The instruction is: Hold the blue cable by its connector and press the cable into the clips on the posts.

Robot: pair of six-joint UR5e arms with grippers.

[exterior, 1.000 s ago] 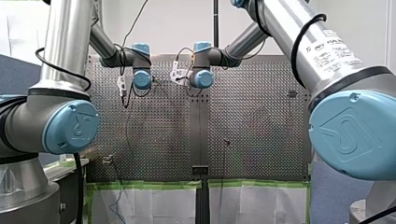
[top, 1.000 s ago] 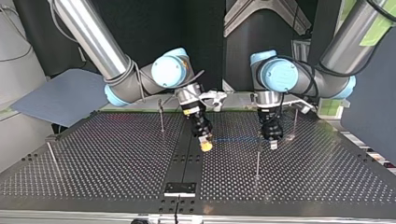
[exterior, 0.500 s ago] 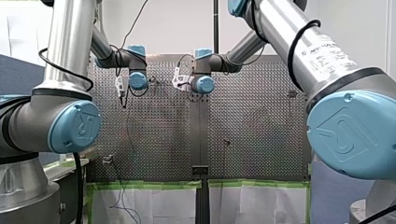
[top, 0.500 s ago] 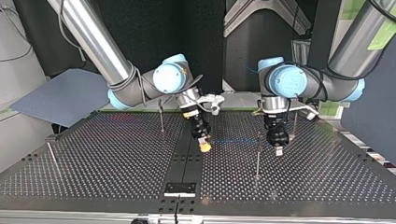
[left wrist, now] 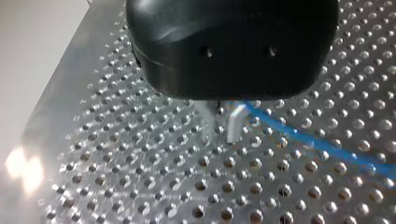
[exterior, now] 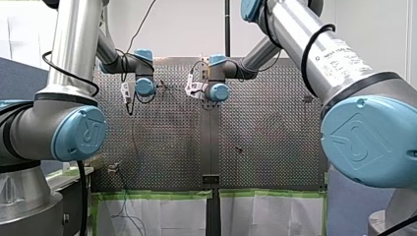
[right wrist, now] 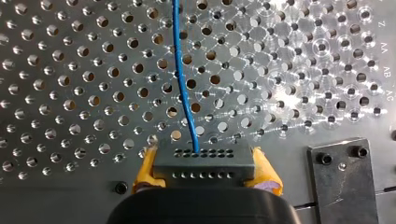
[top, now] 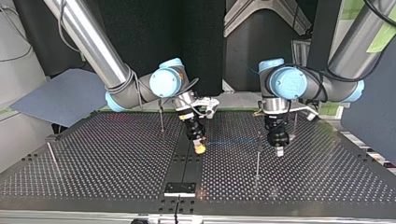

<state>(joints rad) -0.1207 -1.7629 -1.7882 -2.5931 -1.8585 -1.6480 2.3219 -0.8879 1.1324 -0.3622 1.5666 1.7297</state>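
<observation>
My right pincer is clamped on the connector of the blue cable, which runs ahead over the tabletop to my left pincer, whose grip I cannot tell.

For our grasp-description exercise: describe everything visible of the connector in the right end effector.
The connector is a dark grey rectangular block, plastic-looking, with two rows of small holes. It is clamped by its ends between the yellow pads of my right end effector. The blue cable leaves its upper row near the middle and runs ahead over the table.
</observation>
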